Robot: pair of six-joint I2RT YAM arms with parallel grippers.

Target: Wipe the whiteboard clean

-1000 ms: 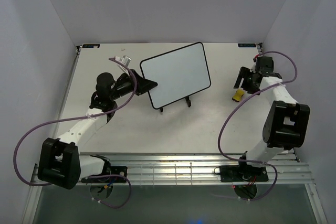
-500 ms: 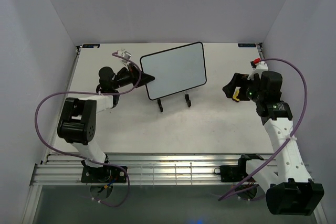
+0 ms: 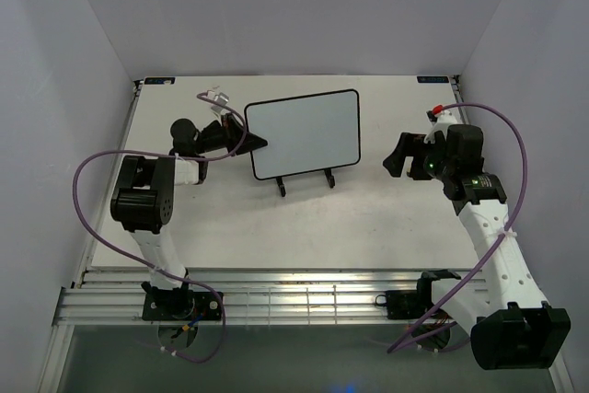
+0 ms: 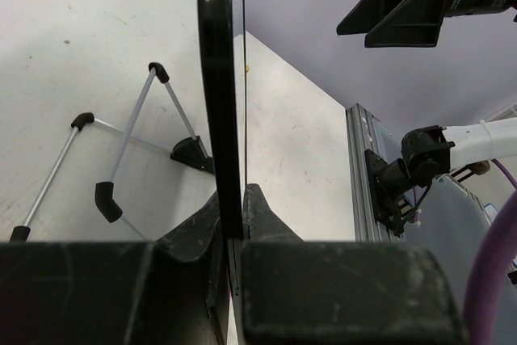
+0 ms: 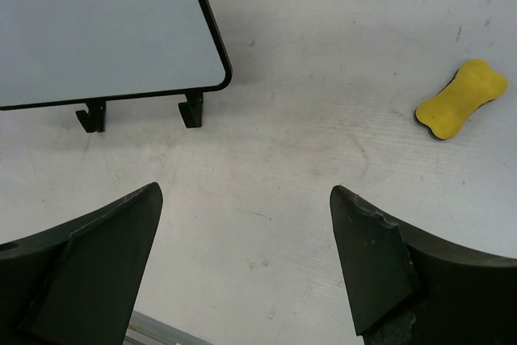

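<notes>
At left: clamped w/ left claw on L edge of whiteboard, turned squarer to the arms vs 1 s ago, standing on its wire feet mid-worktop, face apparently blank. At right: swung right claw inward toward the board, fingers apart & empty. Left yellow eraser lying on worktop well apart from board, so prob. no wiping begun; no obstacle seen btwn them, only purple cable looping nearby.
</notes>
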